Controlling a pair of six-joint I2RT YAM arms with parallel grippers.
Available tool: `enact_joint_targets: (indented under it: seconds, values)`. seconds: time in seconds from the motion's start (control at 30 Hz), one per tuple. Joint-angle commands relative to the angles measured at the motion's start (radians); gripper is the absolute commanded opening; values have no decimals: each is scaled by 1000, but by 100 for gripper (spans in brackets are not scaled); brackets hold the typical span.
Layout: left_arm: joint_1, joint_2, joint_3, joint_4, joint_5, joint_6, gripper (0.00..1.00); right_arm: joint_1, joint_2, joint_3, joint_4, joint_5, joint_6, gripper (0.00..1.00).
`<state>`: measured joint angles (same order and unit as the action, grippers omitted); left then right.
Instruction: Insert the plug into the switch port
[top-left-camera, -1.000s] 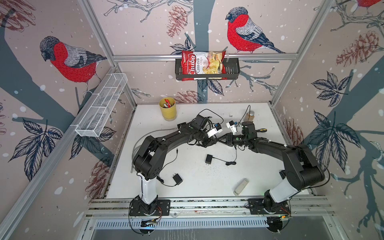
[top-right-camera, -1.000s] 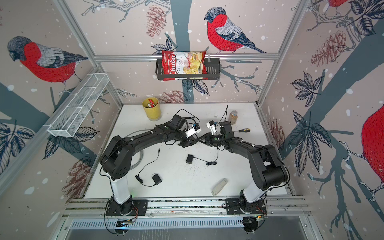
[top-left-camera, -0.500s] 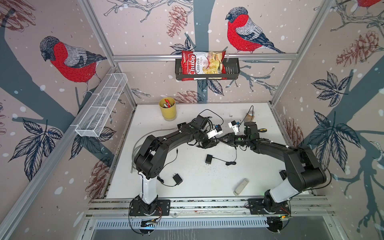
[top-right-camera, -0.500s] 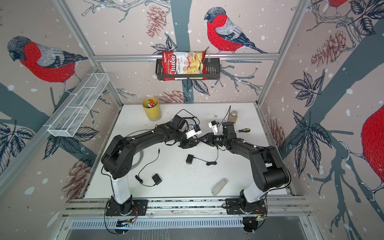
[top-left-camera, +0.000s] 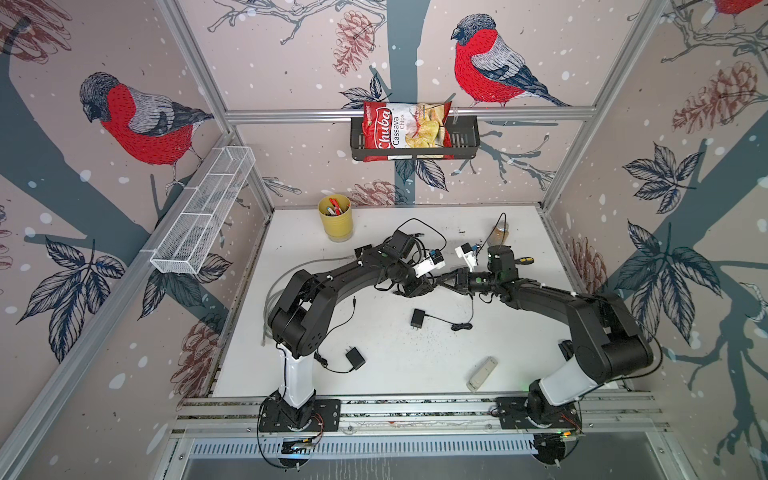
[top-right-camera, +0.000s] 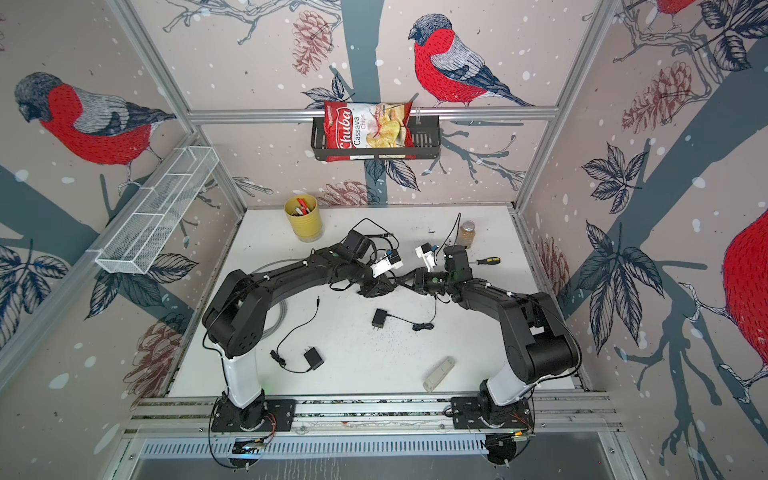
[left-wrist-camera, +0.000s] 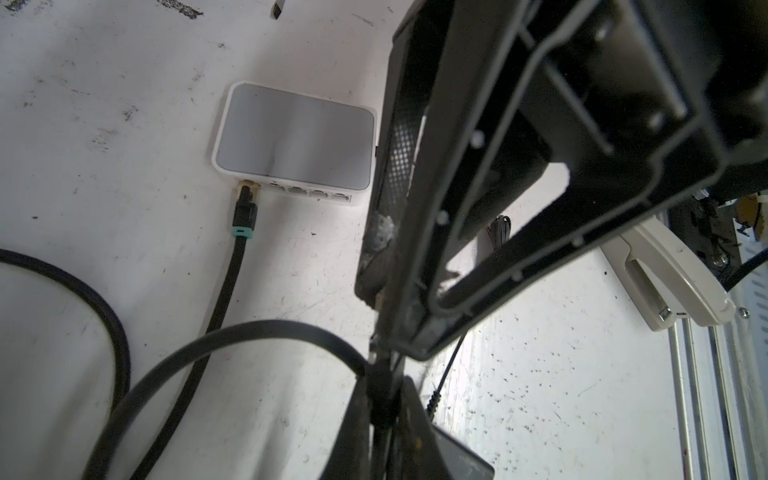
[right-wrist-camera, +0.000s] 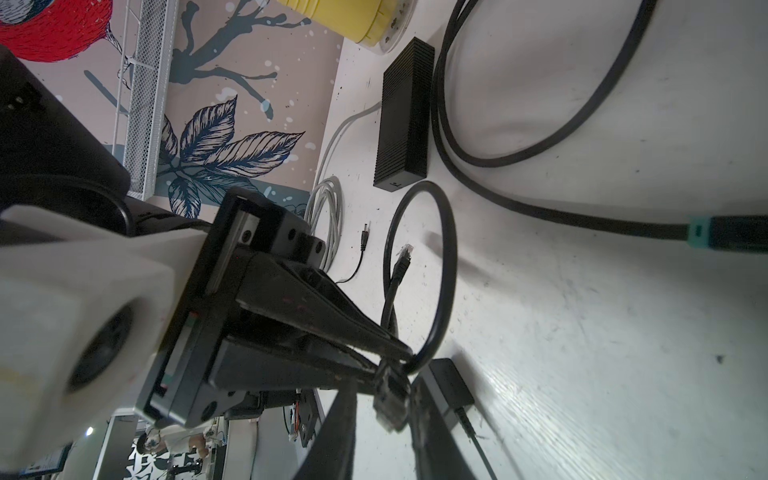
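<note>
My left gripper (right-wrist-camera: 397, 359) was clamped tight on the black cable (right-wrist-camera: 446, 266) just behind the plug (right-wrist-camera: 392, 409), which poked out past my fingertips. My right gripper (right-wrist-camera: 386, 392) sat narrow around that plug, one finger on either side. Touching it or not, I couldn't tell. The switch (left-wrist-camera: 295, 137) lay flat on the table (left-wrist-camera: 104, 124), apart from the plug. One end port was already filled by a teal-banded connector (left-wrist-camera: 245, 208), and the other ports in the row were open.

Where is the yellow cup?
In both top views the cup stands at the back of the table, left of middle, behind the left arm.
</note>
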<state>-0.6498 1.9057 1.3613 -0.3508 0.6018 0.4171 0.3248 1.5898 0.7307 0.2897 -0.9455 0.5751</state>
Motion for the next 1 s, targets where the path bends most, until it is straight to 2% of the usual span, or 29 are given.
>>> enact_joint_targets:
  seconds: [0.0,0.23,0.3,0.4,0.5,0.6,0.73,0.97]
  values:
    - [3,-7,-1,3,23,-3,2,2,-8,-2,28,-18,-10,21]
    - [8,-4,-2,12,34,-3,2,8,-1,-9,45,-17,13,17]
    - [7,0,-2,19,14,-13,10,8,-3,-13,53,-13,29,17]
    - [7,-2,-8,35,-31,-29,12,7,3,-19,75,-8,78,17]
    - [6,-24,-38,83,-111,-53,29,5,12,-32,108,3,161,17]
    - [-7,-67,-100,169,-225,-62,38,2,29,-50,142,23,264,17]
    - [-39,-118,-201,319,-349,-62,42,0,49,-81,205,30,388,17]
    - [-73,-85,-226,379,-349,1,45,-3,54,-78,206,37,419,16]
